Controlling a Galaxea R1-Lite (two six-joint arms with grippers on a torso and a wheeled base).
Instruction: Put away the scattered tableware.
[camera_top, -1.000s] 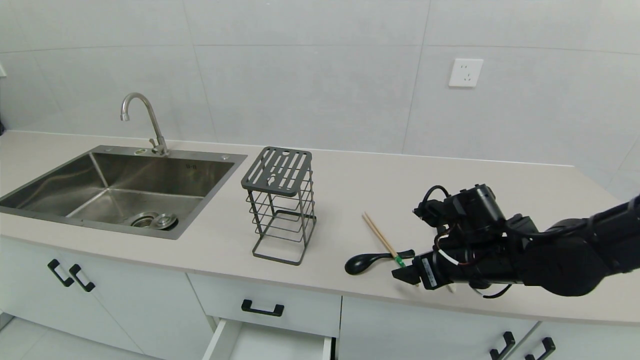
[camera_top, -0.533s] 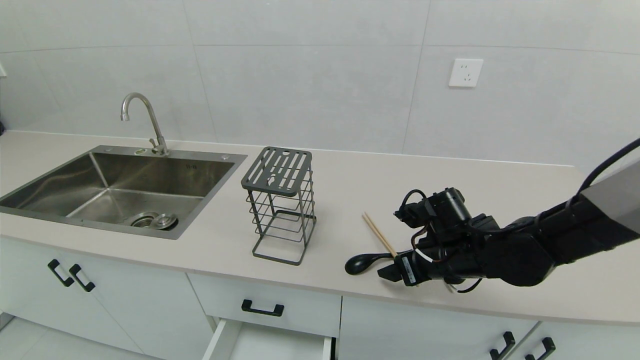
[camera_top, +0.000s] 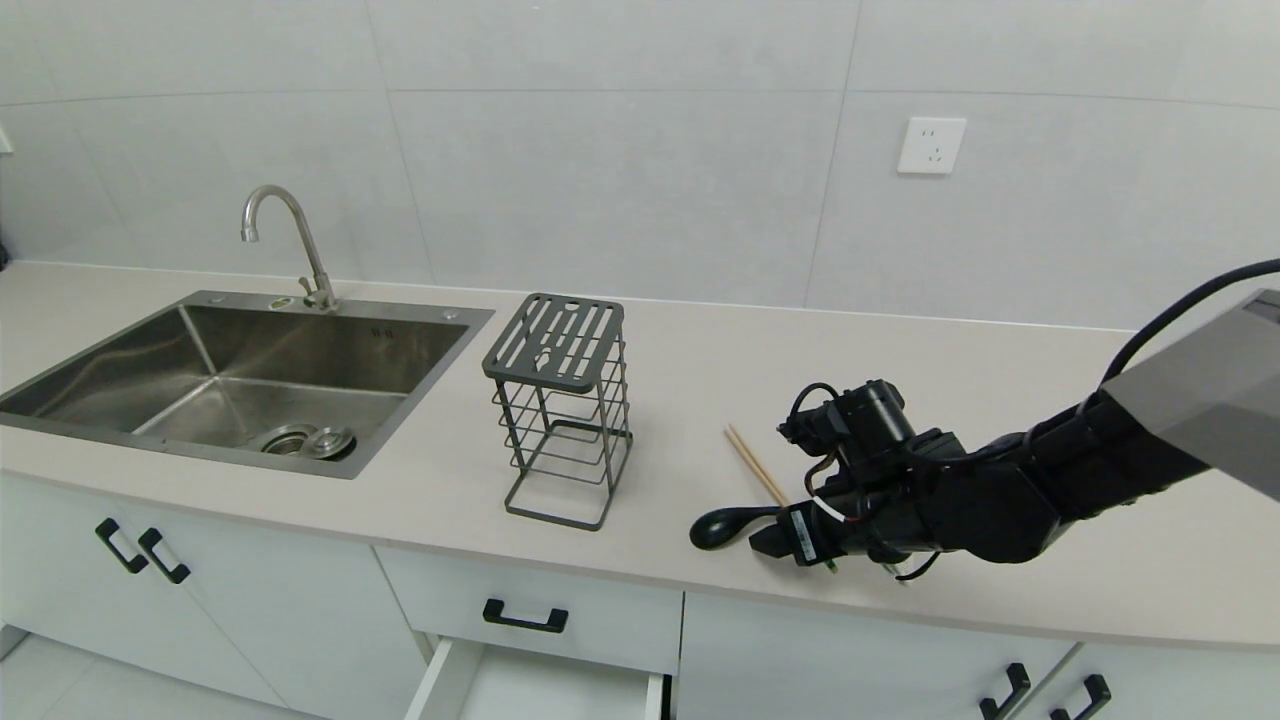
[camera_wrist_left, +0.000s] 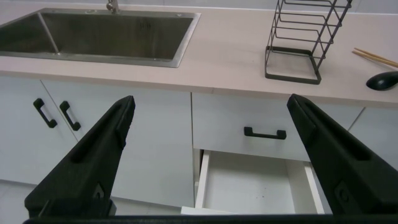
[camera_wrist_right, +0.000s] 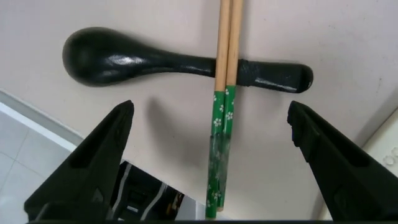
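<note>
On the counter (camera_top: 700, 380) my right gripper (camera_top: 778, 540), jaws spread, has slid closer, so the 2 chopsticks (camera_wrist_right: 224, 74) lie between them, ready for pinching.

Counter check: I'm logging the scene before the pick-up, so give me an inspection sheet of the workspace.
Surface: beige counter, no spills seen.
Job's things: chopsticks lying across the handle of the black spoon near the front edge; wire rack upright between them and the sink.
Clutter: white item beside the chopsticks, partly hidden by the right tool.
Tools: right tool open, straddling the chopsticks' green ends; left tool open, facing the cabinets.
Cables: black loops on the right wrist, clear of the tableware.
Surroundings: faucet, wall socket, drawer open below.
</note>
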